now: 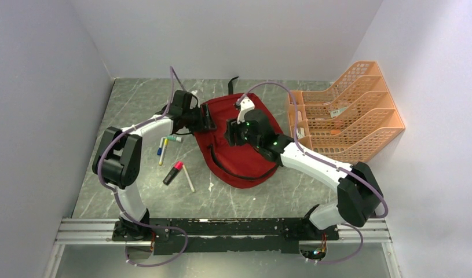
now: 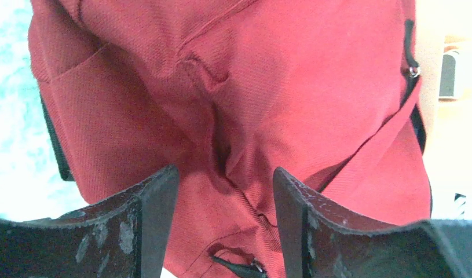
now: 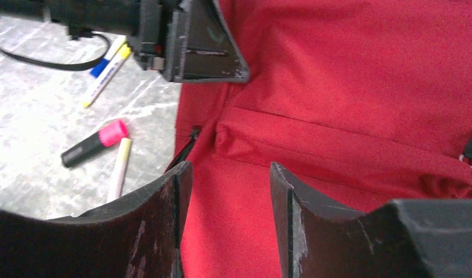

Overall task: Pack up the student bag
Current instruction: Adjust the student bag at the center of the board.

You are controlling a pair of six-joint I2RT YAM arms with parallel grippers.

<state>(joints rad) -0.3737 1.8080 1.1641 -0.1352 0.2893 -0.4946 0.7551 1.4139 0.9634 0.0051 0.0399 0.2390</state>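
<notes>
On the grey marbled counter [image 1: 251, 200], the dark red student bag [image 1: 245, 157] lies flat between both arms, apparently so each can reach its zipper. The orange mesh file organizer [image 1: 349, 116] stands at its right. The left gripper [image 2: 224, 176] and right gripper [image 3: 230, 171] hover over the fabric, fingers apart, clamping nothing. A pink highlighter [image 1: 173, 172] and pens [image 1: 163, 147] wait to its left, their print unreadable.

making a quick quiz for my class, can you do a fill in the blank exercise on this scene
The student bag is dark ____.
The highlighter lying on the table beside it has a ____ cap.
The mesh organizer is ____ in colour.
Missing words: red; pink; orange.
</notes>
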